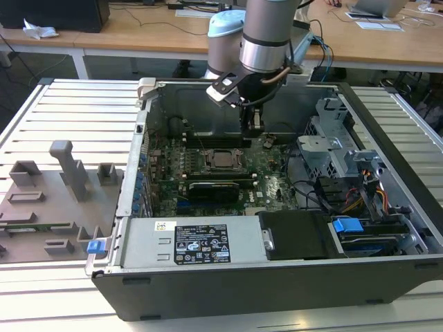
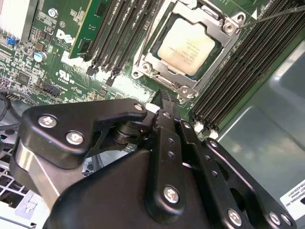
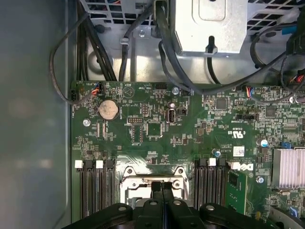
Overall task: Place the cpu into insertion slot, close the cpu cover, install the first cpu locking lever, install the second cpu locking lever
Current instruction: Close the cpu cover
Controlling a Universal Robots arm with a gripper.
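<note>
The cpu (image 2: 187, 46), a small silver-topped square, lies flat in the insertion slot (image 2: 139, 71) on the green motherboard (image 1: 273, 183). The silver cpu cover (image 2: 164, 67) lies down around the chip, framing it. A thin lever rod (image 2: 279, 14) runs off from one corner of the socket. My gripper (image 2: 164, 98) hangs just above the board at the socket's edge, with its black fingers (image 3: 155, 193) pressed together and nothing visible between them. In the exterior view the gripper (image 1: 253, 128) stands just behind the cpu (image 1: 223, 159), toward the exterior view's right.
Long black memory slots (image 2: 116, 33) flank the socket on both sides. A black expansion card (image 1: 214, 188) lies in front of it, then the grey power supply (image 1: 187, 242). A drive cage (image 1: 332, 149) and cables fill the case's right side. A grey fixture tray (image 1: 48, 200) sits outside, left.
</note>
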